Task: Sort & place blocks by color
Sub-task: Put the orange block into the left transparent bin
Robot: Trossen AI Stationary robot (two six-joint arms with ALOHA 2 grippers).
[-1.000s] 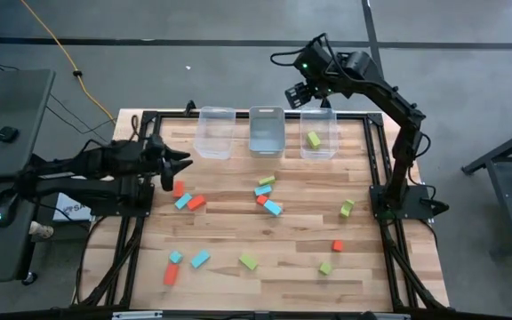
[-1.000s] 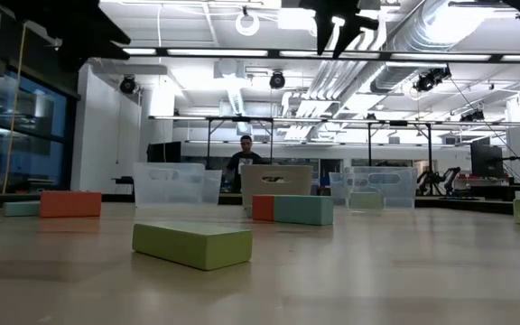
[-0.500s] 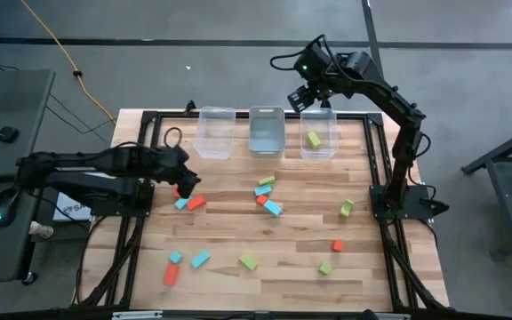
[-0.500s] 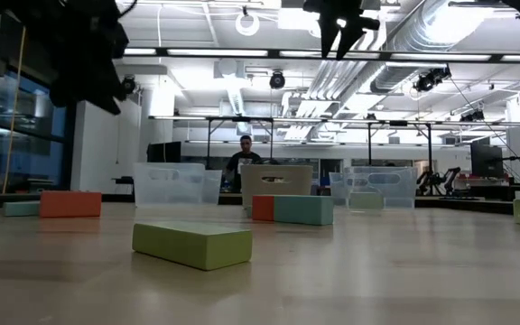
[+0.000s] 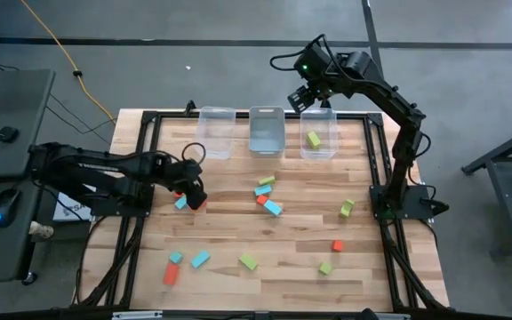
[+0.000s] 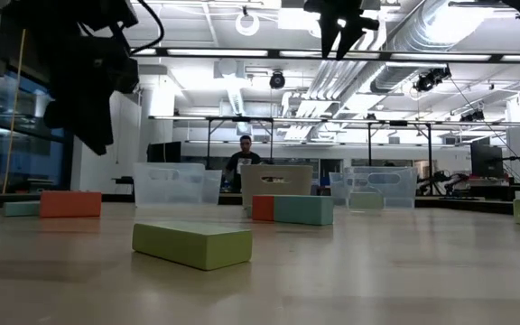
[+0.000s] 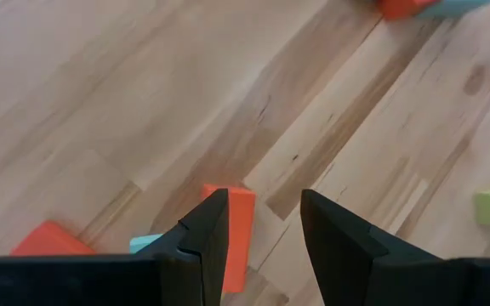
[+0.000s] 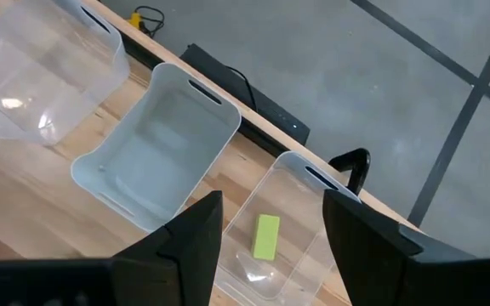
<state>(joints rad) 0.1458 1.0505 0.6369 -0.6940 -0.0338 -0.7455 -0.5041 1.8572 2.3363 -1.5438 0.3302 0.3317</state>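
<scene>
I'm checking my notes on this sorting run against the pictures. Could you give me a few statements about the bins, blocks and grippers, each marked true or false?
1. A yellow-green block lies in the right bin. True.
2. The middle bin holds two blue blocks. False: no block shows in it.
3. The left gripper is open above a red-orange block. True.
4. The right gripper holds a block. False: it is open and empty, above the bins.
5. The left bin lies tipped on its side. False: it stands upright in line with the others.
</scene>
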